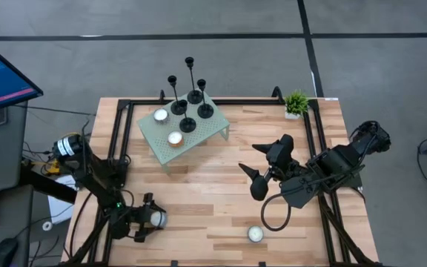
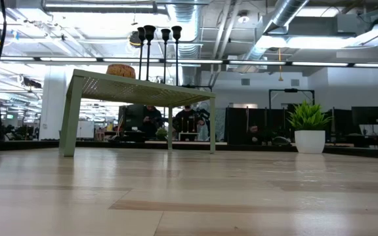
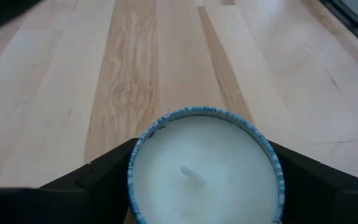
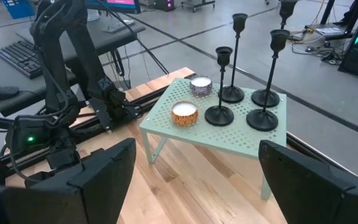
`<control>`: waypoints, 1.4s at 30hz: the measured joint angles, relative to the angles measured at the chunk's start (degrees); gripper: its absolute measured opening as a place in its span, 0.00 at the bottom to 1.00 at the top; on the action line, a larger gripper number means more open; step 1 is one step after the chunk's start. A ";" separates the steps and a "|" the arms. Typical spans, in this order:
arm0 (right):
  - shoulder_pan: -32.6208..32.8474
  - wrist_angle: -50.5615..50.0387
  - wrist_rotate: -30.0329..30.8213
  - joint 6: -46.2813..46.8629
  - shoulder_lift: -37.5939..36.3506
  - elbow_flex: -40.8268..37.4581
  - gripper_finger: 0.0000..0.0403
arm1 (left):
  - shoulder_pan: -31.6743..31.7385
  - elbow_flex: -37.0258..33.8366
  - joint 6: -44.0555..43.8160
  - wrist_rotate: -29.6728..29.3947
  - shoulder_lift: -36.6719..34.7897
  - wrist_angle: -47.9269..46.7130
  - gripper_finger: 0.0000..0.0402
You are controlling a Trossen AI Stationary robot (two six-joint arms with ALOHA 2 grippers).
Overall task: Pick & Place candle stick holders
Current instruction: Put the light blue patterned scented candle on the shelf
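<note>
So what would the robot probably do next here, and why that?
Probably the left end effector would carry its candle toward the middle of the table and set it down. All four black holders stand on the green stand, none gripped. The left end effector is shut on a candle at the table's near side.

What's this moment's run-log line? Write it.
left end effector: shut on candle, front-left table | right end effector: open, mid-right over table | candle stick holders: four on green stand
</note>
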 joint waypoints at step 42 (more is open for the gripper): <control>1.32 0.58 -0.02 0.32 -0.02 0.02 0.82 | 4.34 0.04 44.23 -41.15 -49.56 2.93 0.71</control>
